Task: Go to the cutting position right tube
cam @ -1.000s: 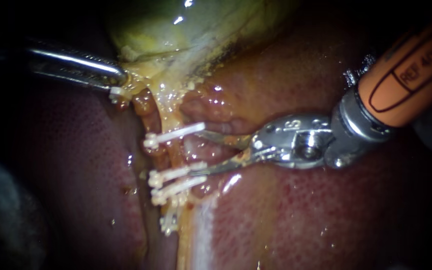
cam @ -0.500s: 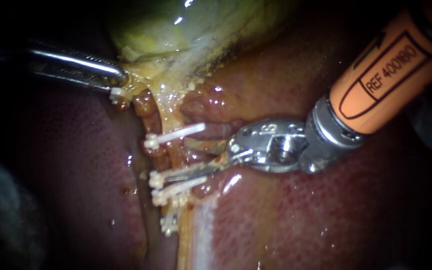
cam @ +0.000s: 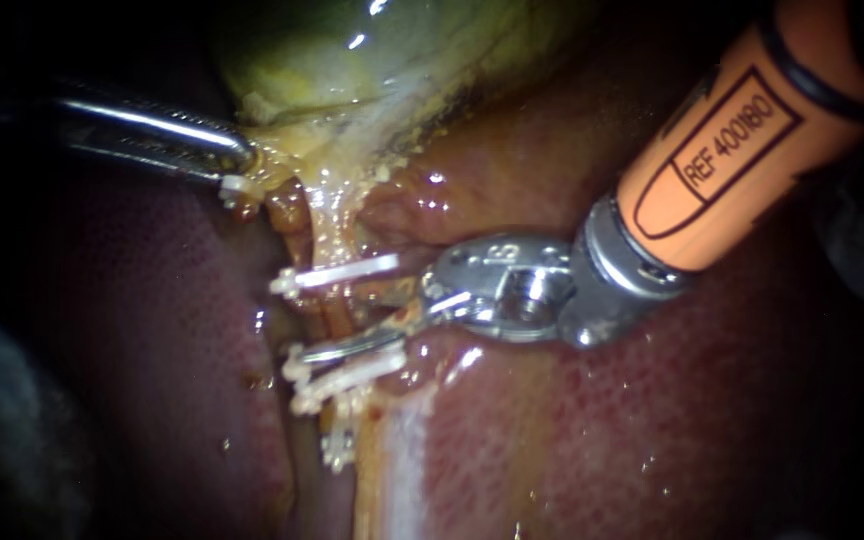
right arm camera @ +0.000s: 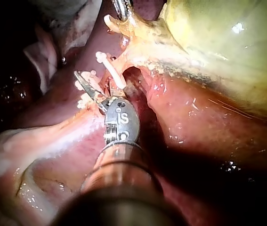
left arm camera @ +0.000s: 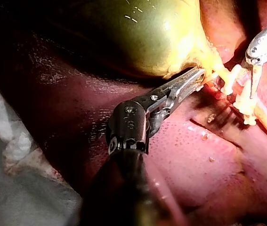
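The greenish-yellow gallbladder [cam: 372,60] lies at the top of the endoscope view, with the dark red liver [cam: 602,430] spread below and around it. Two strands run down from its narrow end side by side: a reddish-brown strand [cam: 294,220] and, just beside it, the pale yellow right tube [cam: 337,235]. White clips cross them. An upper clip [cam: 337,272] sits alone, two lower clips [cam: 347,368] sit close together beneath it, and more white bits [cam: 337,450] lie further down. These clips crowd the short bare stretch of tube between them. The left instrument [cam: 237,160] comes in from the left, and its jaws are clamped on the yellow tissue [cam: 274,165] at the gallbladder's narrow end. The right instrument [cam: 352,318] comes in from the upper right over the liver, with an orange shaft and a metal wrist. Its tip reaches into the gap between the upper clip and the lower clips. One slim blade lies along the top edge of the lower clips, touching or nearly touching them. The other blade is mostly hidden by the upper clip. In the right wrist view the two blades spread in a narrow V, with the tube and a clip standing between them. Its jaws are a little apart and grip nothing that I can see. I cannot tell whether either blade presses on the tube.
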